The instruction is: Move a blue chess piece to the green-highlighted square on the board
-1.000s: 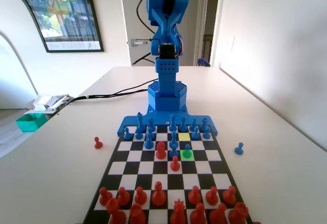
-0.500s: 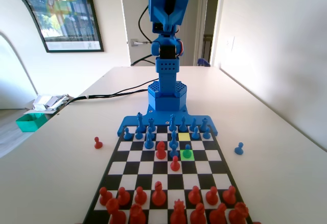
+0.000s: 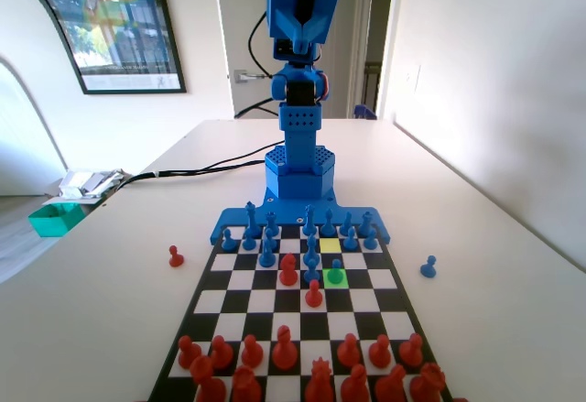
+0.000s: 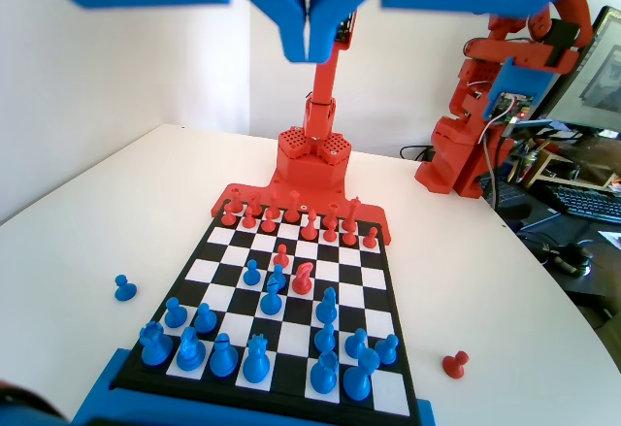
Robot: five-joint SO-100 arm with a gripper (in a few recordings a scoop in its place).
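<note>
The blue chess piece (image 3: pixel 336 271) stands upright on the green-highlighted square (image 3: pixel 336 278) of the board (image 3: pixel 385 303), just in front of the yellow square (image 3: pixel 330 245) in the fixed view. In the wrist view the same pawn (image 4: pixel 251 273) stands ahead of the blue ranks. The gripper (image 4: pixel 309 36) hangs high above the board, jaws pressed together and holding nothing. Off the board lie one blue pawn (image 3: pixel 428 266) and one red pawn (image 3: pixel 176 256). At the table's left edge sits a green tray (image 3: pixel 55 220); its contents cannot be made out.

blue chess piece (image 3: pixel 336 271) | on green-highlighted square (image 3: pixel 336 278) | board (image 3: pixel 385 278)
</note>
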